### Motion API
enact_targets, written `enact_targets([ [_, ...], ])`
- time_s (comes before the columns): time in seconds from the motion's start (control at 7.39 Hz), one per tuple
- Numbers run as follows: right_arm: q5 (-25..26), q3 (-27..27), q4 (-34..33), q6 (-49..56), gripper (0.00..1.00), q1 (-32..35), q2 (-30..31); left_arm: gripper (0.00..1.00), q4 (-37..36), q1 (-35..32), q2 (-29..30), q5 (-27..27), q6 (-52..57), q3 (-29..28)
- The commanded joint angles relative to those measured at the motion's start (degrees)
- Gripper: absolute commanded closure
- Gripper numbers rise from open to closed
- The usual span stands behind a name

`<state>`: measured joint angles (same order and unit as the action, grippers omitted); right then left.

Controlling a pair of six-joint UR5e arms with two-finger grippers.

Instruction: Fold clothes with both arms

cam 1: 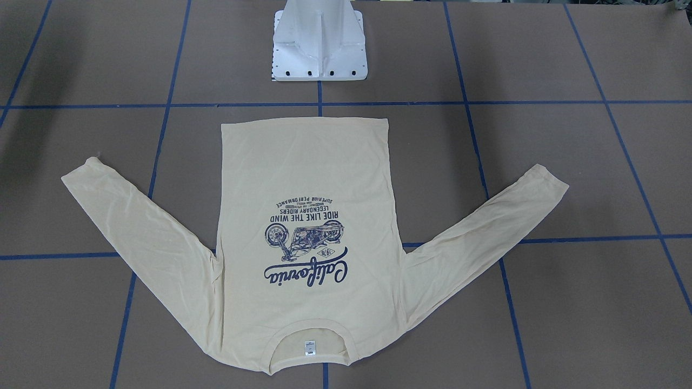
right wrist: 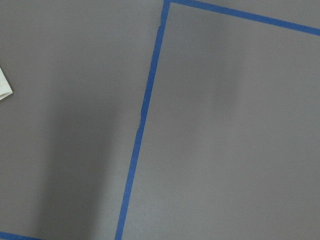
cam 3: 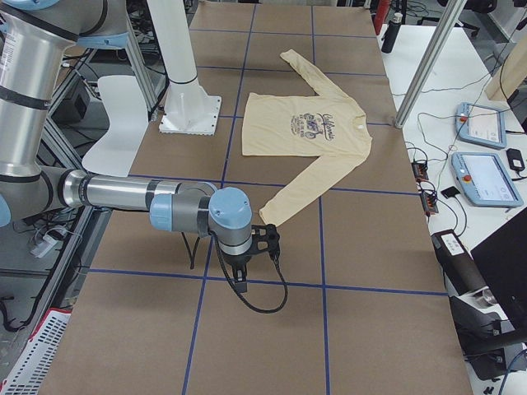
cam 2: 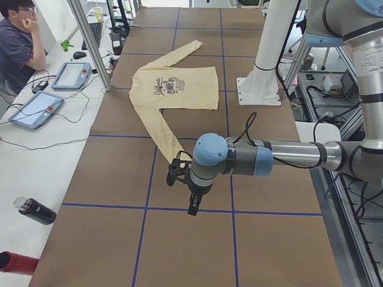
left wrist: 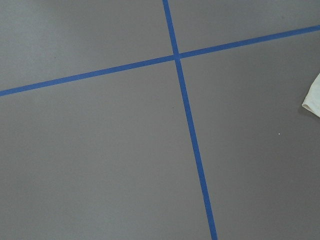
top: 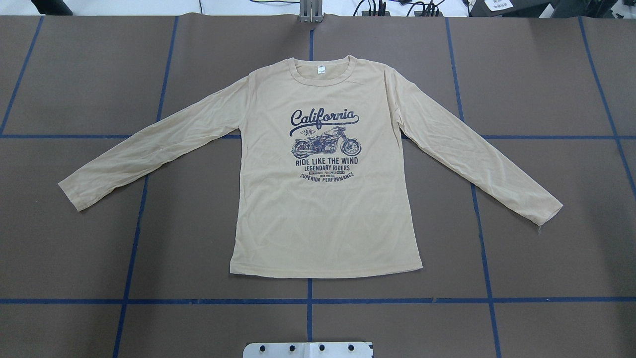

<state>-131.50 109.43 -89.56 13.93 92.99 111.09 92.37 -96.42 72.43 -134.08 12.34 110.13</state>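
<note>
The clothes are one pale cream-yellow long-sleeved shirt (top: 323, 209) lying flat and face up on the brown table, sleeves spread out to both sides, collar away from the robot base. It also shows in the front view as the shirt (cam 1: 308, 178). My left gripper (cam 2: 192, 206) hangs over the table past the near sleeve's cuff (left wrist: 312, 100). My right gripper (cam 3: 239, 284) hangs just beyond the other cuff (right wrist: 4, 87). Neither gripper touches the shirt. I cannot tell whether either is open or shut, as they show only in the side views.
The white pedestal base (cam 1: 319, 48) stands behind the shirt's hem. Blue tape lines (top: 308, 301) grid the table. A seated person (cam 2: 18, 42), control tablets (cam 2: 36, 110), bottles (cam 2: 36, 210) and a metal post (cam 2: 90, 42) line the side bench.
</note>
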Motion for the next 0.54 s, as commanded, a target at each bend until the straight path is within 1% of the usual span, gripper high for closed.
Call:
enact_targets([
  [0.0, -0.07, 0.00, 0.00, 0.04, 0.00, 0.00, 0.00, 0.00, 0.09, 0.00, -0.01, -0.04, 0.05, 0.08],
  [0.14, -0.07, 0.00, -0.09, -0.04, 0.00, 0.00, 0.00, 0.00, 0.18, 0.00, -0.01, -0.47, 0.05, 0.43],
  [0.41, -0.07, 0.17, 0.09, 0.22, 0.00, 0.09, -0.79, 0.00, 0.18, 0.00, -0.01, -0.13, 0.05, 3.06],
])
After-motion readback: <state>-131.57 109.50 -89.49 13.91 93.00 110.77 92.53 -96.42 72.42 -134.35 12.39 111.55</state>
